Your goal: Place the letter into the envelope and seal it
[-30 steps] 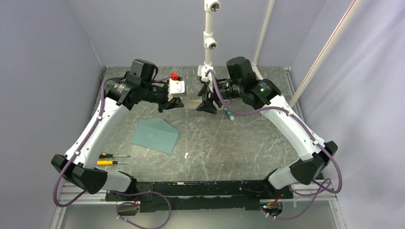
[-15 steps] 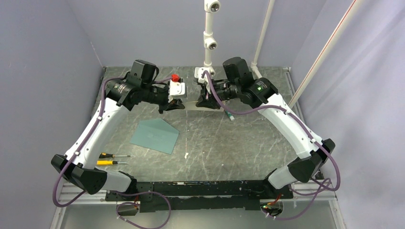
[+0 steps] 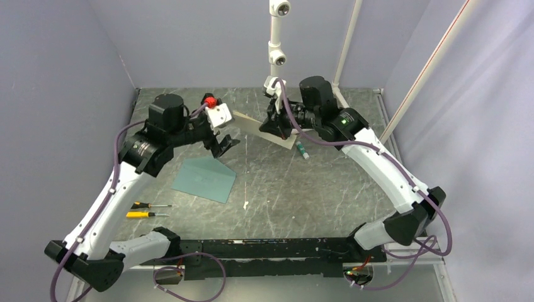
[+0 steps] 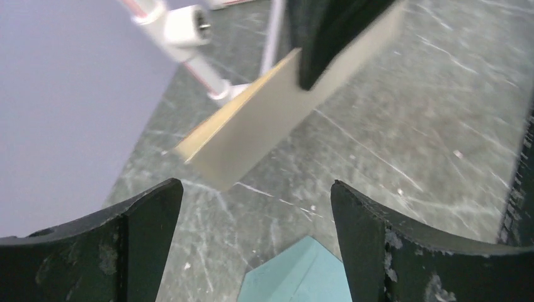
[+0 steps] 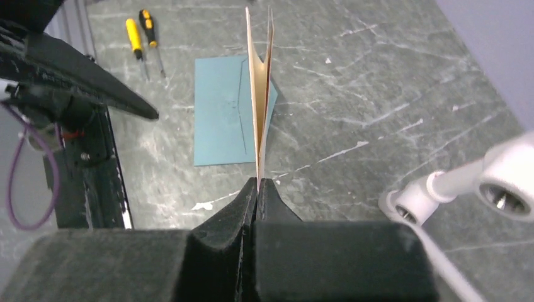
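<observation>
The letter [image 3: 252,125] is a tan sheet held in the air over the back middle of the table, slanting down to the right. My right gripper [image 3: 278,129] is shut on its right end. In the right wrist view the letter [image 5: 259,107] stands edge-on, folded double, pinched at the closed fingertips [image 5: 258,182]. The teal envelope [image 3: 204,178] lies flat at left centre, its pointed flap toward the letter. My left gripper [image 3: 225,145] hangs open just left of the letter, holding nothing. In the left wrist view the letter [image 4: 264,119] floats ahead and the envelope [image 4: 302,277] tip lies below.
Two screwdrivers [image 3: 148,209] lie near the left front. A small marker [image 3: 302,150] rests under the right wrist, and a white scrap [image 3: 245,204] lies at centre. The white camera pole [image 3: 275,50] rises at the back. Grey walls close in left and rear.
My left gripper opened, let go of the letter and drew back to the left. My right gripper shut on the letter, which now tilts and hangs from it alone.
</observation>
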{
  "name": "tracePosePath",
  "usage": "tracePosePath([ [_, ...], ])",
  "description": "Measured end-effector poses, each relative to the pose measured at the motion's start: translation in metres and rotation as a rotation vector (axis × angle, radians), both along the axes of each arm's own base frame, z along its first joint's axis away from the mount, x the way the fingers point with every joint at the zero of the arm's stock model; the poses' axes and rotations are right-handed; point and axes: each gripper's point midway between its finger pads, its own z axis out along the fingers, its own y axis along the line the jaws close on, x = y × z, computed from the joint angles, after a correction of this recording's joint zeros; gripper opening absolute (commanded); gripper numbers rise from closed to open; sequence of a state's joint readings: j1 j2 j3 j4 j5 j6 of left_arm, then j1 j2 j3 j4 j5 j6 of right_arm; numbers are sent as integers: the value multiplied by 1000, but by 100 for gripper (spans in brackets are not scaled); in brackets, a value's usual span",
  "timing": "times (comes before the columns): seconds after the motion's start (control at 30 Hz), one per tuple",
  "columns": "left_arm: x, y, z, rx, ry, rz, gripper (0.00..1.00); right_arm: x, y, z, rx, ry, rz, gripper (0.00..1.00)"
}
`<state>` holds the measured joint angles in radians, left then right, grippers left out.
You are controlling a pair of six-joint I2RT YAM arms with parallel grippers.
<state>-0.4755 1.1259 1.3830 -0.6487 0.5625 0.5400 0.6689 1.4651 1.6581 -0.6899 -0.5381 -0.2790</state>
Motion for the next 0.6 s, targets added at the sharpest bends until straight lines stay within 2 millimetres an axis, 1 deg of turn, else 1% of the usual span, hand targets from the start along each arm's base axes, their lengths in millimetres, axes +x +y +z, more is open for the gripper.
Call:
tracePosePath([
  [0.1,17,12,9,-81,-8,172,93,6,-1,-4,93,46,-104,0],
  [0.17,32,20,13,-139,28,304,93,6,-2,-17,150,94,-167,0],
  [0.23,45,29,7,-188,99,439,91,7,-4,-35,172,146,-235,0],
  [0.3,59,38,-6,-228,182,575,91,13,-4,-51,182,183,-299,0],
  [0.37,71,50,-31,-251,274,711,91,16,-6,-65,178,206,-347,0],
  [0.4,77,58,-50,-259,331,788,91,18,-8,-71,171,213,-368,0],
  [0.47,85,78,-88,-255,439,924,92,20,-11,-75,163,214,-397,0],
  [0.53,91,108,-132,-243,569,1094,92,24,-13,-74,163,206,-418,0],
  [0.6,94,140,-167,-242,679,1255,92,26,-14,-75,162,202,-431,0],
])
